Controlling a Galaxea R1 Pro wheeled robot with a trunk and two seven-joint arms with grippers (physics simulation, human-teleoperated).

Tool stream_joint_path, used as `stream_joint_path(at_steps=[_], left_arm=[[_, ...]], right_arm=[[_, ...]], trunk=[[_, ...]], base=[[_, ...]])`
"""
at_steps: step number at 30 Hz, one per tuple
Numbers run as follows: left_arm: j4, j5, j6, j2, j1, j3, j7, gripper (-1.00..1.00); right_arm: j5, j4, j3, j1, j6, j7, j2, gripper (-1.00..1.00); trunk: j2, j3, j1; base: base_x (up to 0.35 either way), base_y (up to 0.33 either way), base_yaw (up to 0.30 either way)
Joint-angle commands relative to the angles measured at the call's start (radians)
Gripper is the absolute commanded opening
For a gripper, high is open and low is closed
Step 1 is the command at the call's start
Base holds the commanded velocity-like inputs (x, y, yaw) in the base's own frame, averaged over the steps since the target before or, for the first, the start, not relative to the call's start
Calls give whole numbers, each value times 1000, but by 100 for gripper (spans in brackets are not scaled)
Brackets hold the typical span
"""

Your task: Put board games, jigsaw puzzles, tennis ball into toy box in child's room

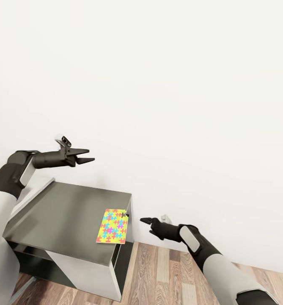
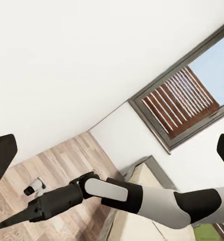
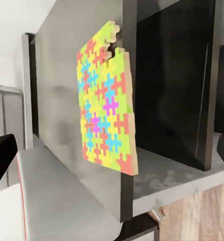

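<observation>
at the left of the head view the left tool [image 1: 87,155] hangs spread and empty above the dark counter [image 1: 61,212]. 1 jigsaw puzzle [image 1: 112,225] lies flat at the counter's right edge, low centre. further right the right tool [image 1: 146,221] points at it; whether it is spread i cannot tell. judged risk: a sideways nudge could push the thin puzzle over the edge onto the floor [image 1: 166,271].

A dark grey desk [image 1: 69,212] stands against a plain white wall [image 1: 179,84] on wood-plank floor [image 1: 158,271], near a dark-framed window [image 2: 185,103].
</observation>
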Motion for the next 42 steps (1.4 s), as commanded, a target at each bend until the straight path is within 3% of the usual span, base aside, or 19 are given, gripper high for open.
stream_joint_path(at_steps=[1,6,13,22,30,42], left_arm=[[2,1,11,-5,-4,-5,-6,100],[25,6,11,-29,-14,-8,-6,100],[23,4,11,-44,-30,-17,-6,100],[18,16,11,-52,-32,-114,-6,100],[-37,38,11,-53,-32,-127,-6,100],[-47,41,11,-55,-31,-128,-6,100]], right_arm=[[-1,0,2,-1,2,-2,2,100],[-1,-1,2,-4,4,-42,26,100],[-1,-1,2,-6,7,-91,48,100],[0,-1,4,-28,12,-101,78,100],[0,-1,19,-33,13,-103,87,100],[0,-1,24,-34,13,-102,86,100]], trunk=[[-1,-1,0],[-1,-1,0],[-1,-1,0],[-1,-1,0],[-1,-1,0],[-1,-1,0]], base=[[0,0,0],[0,0,0],[0,0,0],[0,0,0],[1,2,0],[34,54,0]])
